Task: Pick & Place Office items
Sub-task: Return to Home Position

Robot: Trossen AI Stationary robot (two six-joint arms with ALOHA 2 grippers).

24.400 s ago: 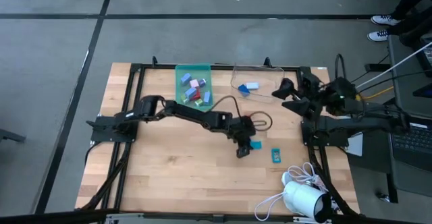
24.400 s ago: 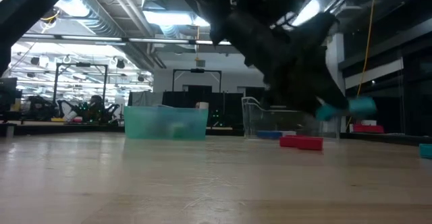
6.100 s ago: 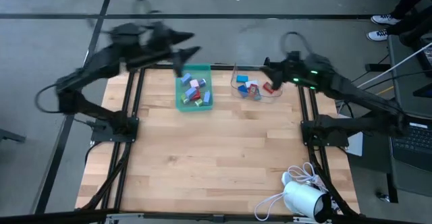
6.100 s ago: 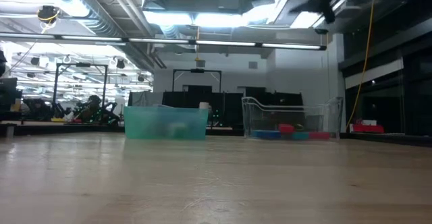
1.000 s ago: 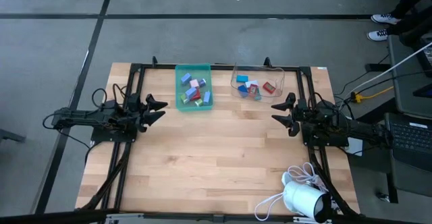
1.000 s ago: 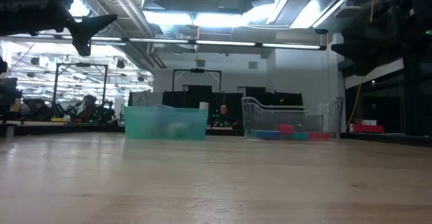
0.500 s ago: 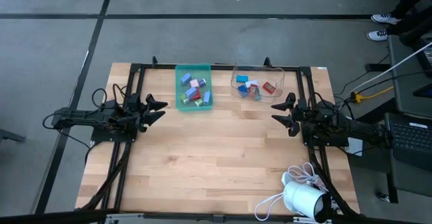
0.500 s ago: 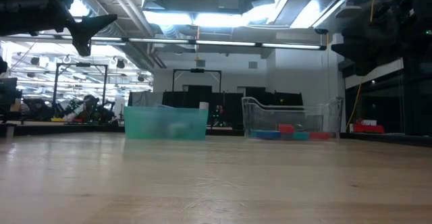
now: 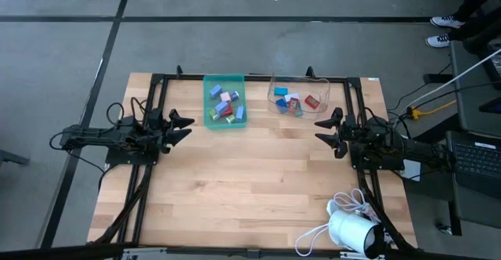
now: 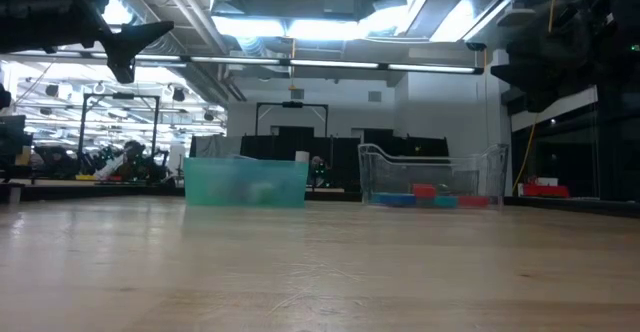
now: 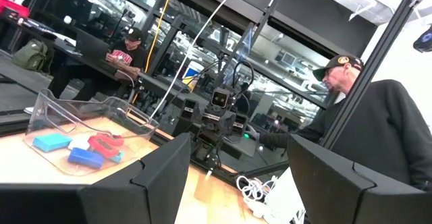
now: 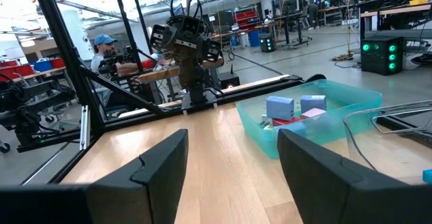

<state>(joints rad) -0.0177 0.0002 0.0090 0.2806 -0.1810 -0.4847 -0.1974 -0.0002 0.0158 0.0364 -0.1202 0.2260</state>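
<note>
Now the office items (image 9: pixel 224 103) lie in two lots at the worktop's (image 9: pixel 250 189) far edge: some in the teal tray (image 9: pixel 206 95), the rest, red and blue among them, in the clear bin (image 9: pixel 322 88) just beside it. The left gripper (image 9: pixel 189 128) hovers near the tray with fingers spread and empty; the right gripper (image 9: pixel 318 131) hovers near the bin, fingers likewise spread

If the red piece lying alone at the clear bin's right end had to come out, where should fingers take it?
Probably from straight above, fingers across its shorter width. The red piece lies flat on the floor of the clear bin, whose walls block a sideways approach; it sits apart from the other pieces, leaving room for fingers.
</note>
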